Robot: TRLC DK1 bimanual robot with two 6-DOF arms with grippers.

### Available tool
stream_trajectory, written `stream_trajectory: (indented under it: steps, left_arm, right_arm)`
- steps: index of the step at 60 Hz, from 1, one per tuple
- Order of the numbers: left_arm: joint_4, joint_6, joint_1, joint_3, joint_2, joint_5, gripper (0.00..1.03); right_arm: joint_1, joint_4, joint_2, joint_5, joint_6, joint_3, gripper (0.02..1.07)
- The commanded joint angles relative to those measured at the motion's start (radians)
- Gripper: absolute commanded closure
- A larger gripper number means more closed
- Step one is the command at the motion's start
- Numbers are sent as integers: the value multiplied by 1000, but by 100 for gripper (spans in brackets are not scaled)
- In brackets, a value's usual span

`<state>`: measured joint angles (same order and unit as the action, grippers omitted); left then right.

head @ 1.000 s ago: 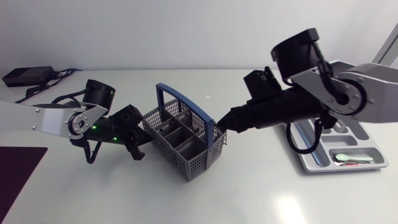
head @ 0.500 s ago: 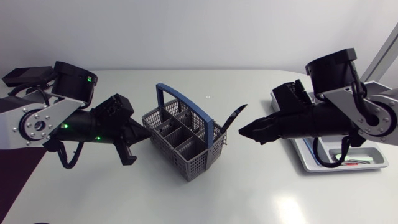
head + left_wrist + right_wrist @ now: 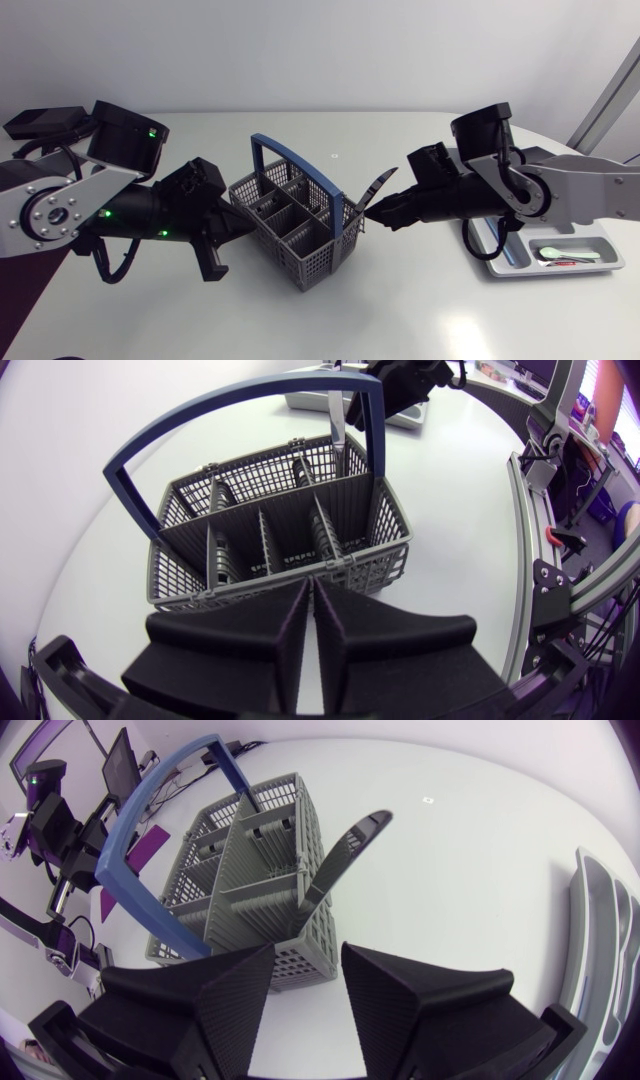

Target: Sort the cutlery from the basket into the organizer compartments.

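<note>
The grey mesh basket (image 3: 290, 232) with a blue handle (image 3: 300, 170) stands mid-table. One dark piece of cutlery (image 3: 378, 187) leans out of its right corner compartment, blade up. My right gripper (image 3: 374, 213) is open just right of that blade, a little below it, touching nothing. In the right wrist view the cutlery blade (image 3: 345, 855) rises ahead of the open gripper (image 3: 305, 970). My left gripper (image 3: 232, 228) is shut and empty at the basket's left wall; its fingertips (image 3: 300, 595) meet the basket (image 3: 280, 530). The organizer (image 3: 500, 262) lies at the far right.
A white spoon (image 3: 551, 253) and a small red item (image 3: 565, 262) lie in the organizer's front compartment. Black boxes with cables (image 3: 45, 122) sit at the back left, and a dark mat (image 3: 25, 275) covers the front left corner.
My right gripper opened and let go of the cutlery at the basket, backed off to the right, then came back close. My left arm lifted and closed in on the basket's left side.
</note>
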<state>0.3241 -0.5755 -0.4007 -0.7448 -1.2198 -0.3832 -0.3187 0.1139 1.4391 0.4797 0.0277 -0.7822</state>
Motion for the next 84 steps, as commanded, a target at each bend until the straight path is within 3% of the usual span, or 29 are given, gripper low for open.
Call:
stream_trajectory:
  steps: [1, 14, 22, 44, 67, 84]
  left_arm:
    - [-3, 16, -3, 27, 3, 4, 96]
    - [-23, 12, 0, 33, -9, 4, 96]
    - [-25, 11, 5, 36, -9, 4, 96]
    - [-31, 11, 10, 48, -9, 4, 96]
    - [-30, 16, 13, 51, 3, 4, 96]
    - [-26, 16, 13, 55, 16, 4, 96]
  right_arm:
    - [-6, -17, 37, 13, 0, -32, 56]
    - [-23, -23, 70, 20, -8, -81, 57]
    - [-43, -25, 99, 19, -26, -107, 63]
    - [-68, -31, 116, 7, -32, -114, 97]
    - [-118, -10, 64, -76, -34, -117, 102]
    - [-123, 135, -77, -87, -38, -196, 102]
